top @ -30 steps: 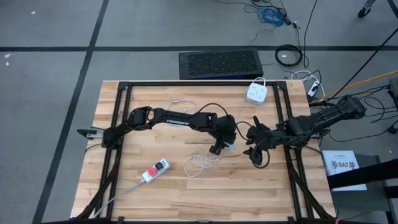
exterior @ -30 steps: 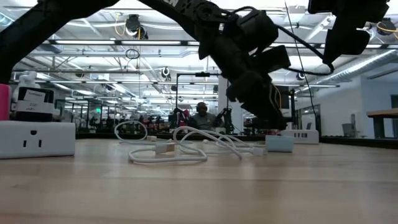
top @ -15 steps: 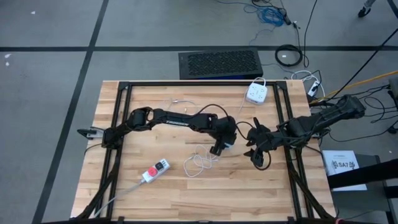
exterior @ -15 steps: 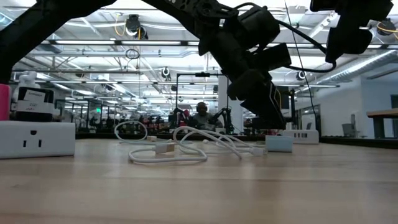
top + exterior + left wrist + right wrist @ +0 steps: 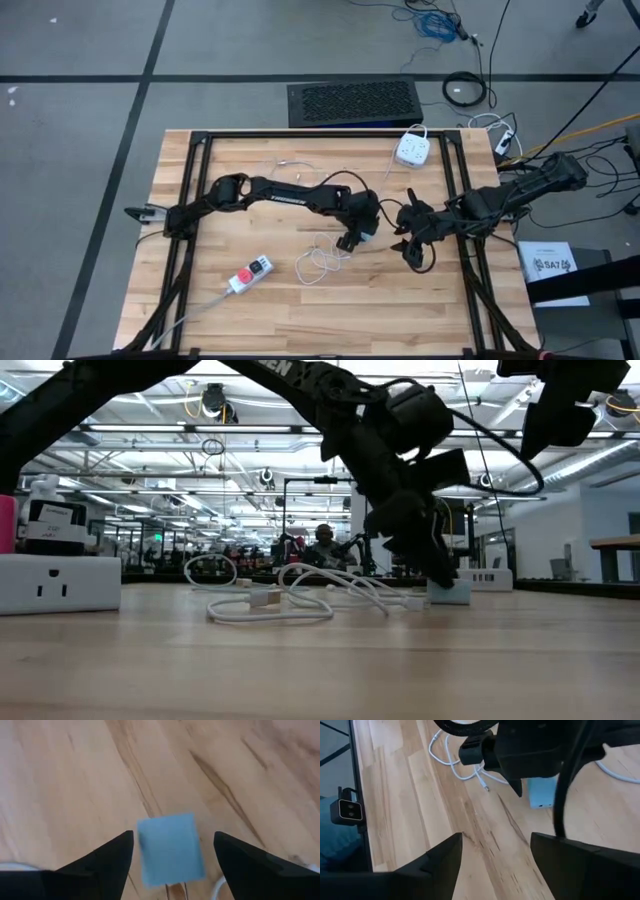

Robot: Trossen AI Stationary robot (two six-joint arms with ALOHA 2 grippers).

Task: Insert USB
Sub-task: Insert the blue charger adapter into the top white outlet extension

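A small light-blue block (image 5: 171, 851) lies flat on the wooden table (image 5: 260, 320) near its middle. My left gripper (image 5: 173, 833) is open and slants down over it, one finger on each side and not touching it. The low view shows the fingertips (image 5: 440, 575) down at the block (image 5: 450, 592). A white USB cable (image 5: 320, 256) lies in loose loops on the table to the block's left, with a plug (image 5: 265, 598) resting on the wood. My right gripper (image 5: 408, 250) hangs open just right of the block, above the table.
A white and red power strip (image 5: 250, 275) lies toward the near left. A white power strip (image 5: 410, 150) sits at the far edge, its cord running back over the table. The black frame rails (image 5: 470, 270) run along both sides. A white socket block (image 5: 60, 582) shows in the low view.
My left gripper has sunk toward the table, and its fingertips have come down around the light-blue block. The block and the cable lie where they did.
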